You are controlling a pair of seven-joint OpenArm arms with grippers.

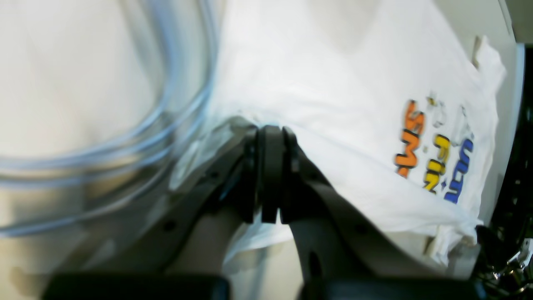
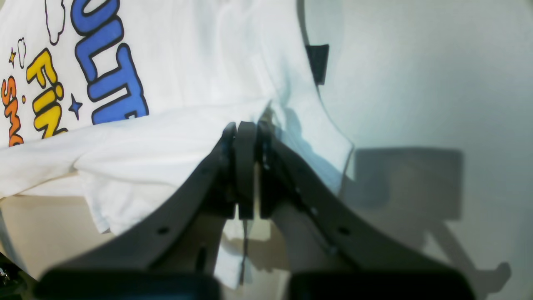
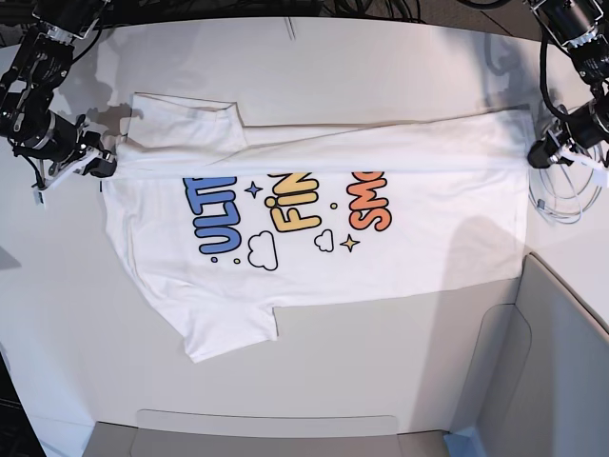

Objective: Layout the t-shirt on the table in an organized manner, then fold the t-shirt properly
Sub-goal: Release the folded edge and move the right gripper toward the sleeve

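Observation:
The white t-shirt (image 3: pixel 428 248) lies sideways across the table (image 3: pixel 381 86). Its far long edge is folded over toward the front, and the fold covers the tops of the blue, yellow and orange letters. At the shirt's right end in the base view, my left gripper (image 3: pixel 540 152) is shut on the folded edge. The left wrist view shows its jaws (image 1: pixel 270 129) pinched on white cloth (image 1: pixel 333 83). My right gripper (image 3: pixel 100 164) is shut on the fold's left end near a sleeve. In the right wrist view it (image 2: pixel 245 125) clamps fabric (image 2: pixel 187 62) beside the blue lettering.
A coiled white cable (image 3: pixel 561 195) lies on the table just right of the left gripper and shows blurred in the left wrist view (image 1: pixel 166 137). A grey angular bin (image 3: pixel 561 362) fills the front right corner. Arm bases and wires line the far edge.

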